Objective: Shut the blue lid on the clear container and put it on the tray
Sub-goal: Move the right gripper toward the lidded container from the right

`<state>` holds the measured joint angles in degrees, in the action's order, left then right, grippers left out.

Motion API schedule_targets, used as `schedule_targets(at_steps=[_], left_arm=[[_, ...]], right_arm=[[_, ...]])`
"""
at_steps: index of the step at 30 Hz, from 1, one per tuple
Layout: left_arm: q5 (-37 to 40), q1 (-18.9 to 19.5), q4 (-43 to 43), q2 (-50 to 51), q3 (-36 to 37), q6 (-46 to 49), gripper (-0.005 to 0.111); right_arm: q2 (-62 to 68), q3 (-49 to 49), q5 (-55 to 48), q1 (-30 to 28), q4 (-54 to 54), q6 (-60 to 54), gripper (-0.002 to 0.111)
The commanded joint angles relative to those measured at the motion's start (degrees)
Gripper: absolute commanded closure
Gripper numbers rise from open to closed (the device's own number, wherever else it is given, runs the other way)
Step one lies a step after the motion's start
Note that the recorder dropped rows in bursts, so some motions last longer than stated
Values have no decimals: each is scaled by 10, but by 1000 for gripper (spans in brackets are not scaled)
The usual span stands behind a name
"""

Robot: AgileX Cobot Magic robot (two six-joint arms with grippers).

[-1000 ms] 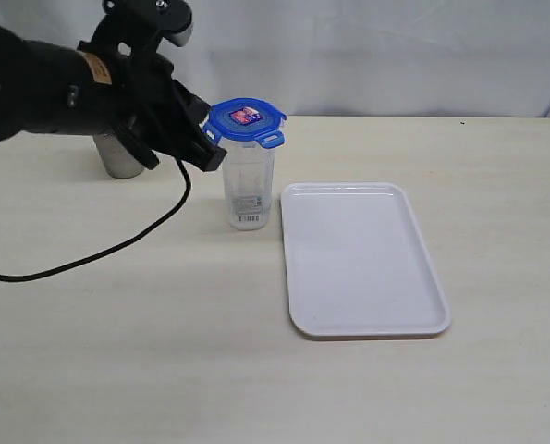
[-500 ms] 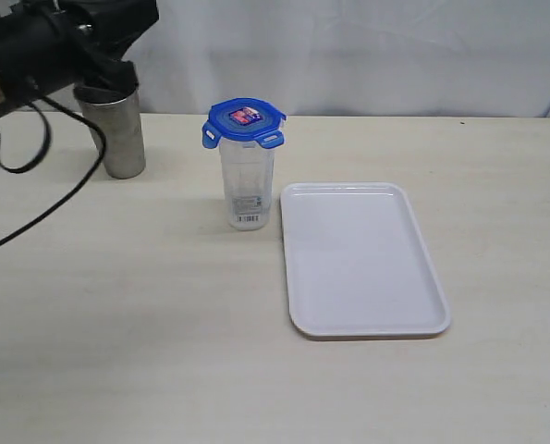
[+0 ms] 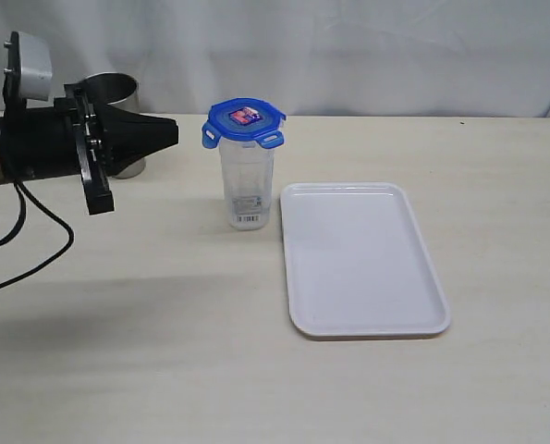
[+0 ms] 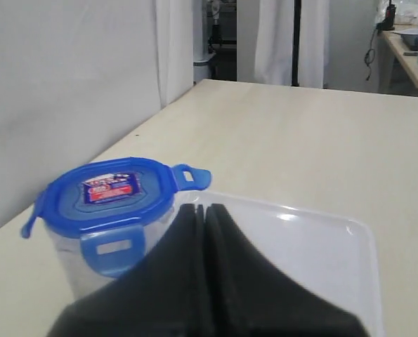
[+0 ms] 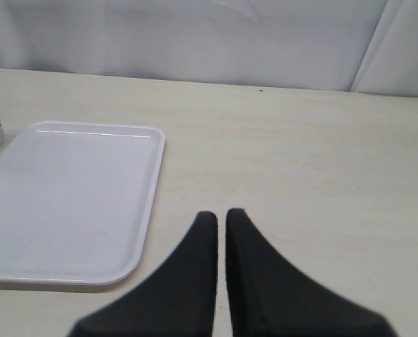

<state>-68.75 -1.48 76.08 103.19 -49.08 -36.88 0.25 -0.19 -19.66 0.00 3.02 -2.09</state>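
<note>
The left pincer [image 3: 174, 132] is no longer up against the blue lid [image 3: 245, 120], where it was a second ago. After swinging away to the far left it now lies level, pointing right at the clear container [image 3: 248, 185] from a short way off, clenched and grasping nothing. The lid stays seated on top of the container, which has not shifted and stands upright on the surface [image 3: 164, 361] just left of the tray [image 3: 362, 264], not on it. Two of the lid's tabs still stick outward, so it does not look fully latched. The steel cup [image 3: 113, 88] stands behind the left arm. The right pincer [image 5: 221, 214] is clenched and empty too, on the right side of the tray. The closing looks still under way, and the move onto the tray is still to come.
</note>
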Motion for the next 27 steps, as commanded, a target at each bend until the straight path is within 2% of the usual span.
schedule_targets(at_steps=[1, 5, 8, 12, 17, 20, 24, 27], left_arm=[[24, -6, -22, 2, -3, 11, 107], [25, -15, 16, 15, -3, 7, 107], [26, -30, 4, 35, -3, 12, 107], [34, -46, -21, 62, -3, 37, 107], [33, -46, -43, 73, -3, 44, 107], [34, -52, -53, 73, -3, 49, 107], [55, -69, -73, 73, -3, 69, 107], [77, -77, -83, 73, -3, 77, 107]], right_arm=[[-2, 2, 0, -4, 2, 0, 104], [-2, 2, 0, -4, 2, 0, 104], [-2, 2, 10, -4, 7, -1, 104], [-2, 2, 123, -4, 33, -4, 104], [-2, 2, 310, -4, -98, 38, 104], [-2, 2, 348, -4, -166, 118, 104], [15, 2, 386, -4, -134, 134, 104], [62, 2, 432, -4, -1, 244, 104]])
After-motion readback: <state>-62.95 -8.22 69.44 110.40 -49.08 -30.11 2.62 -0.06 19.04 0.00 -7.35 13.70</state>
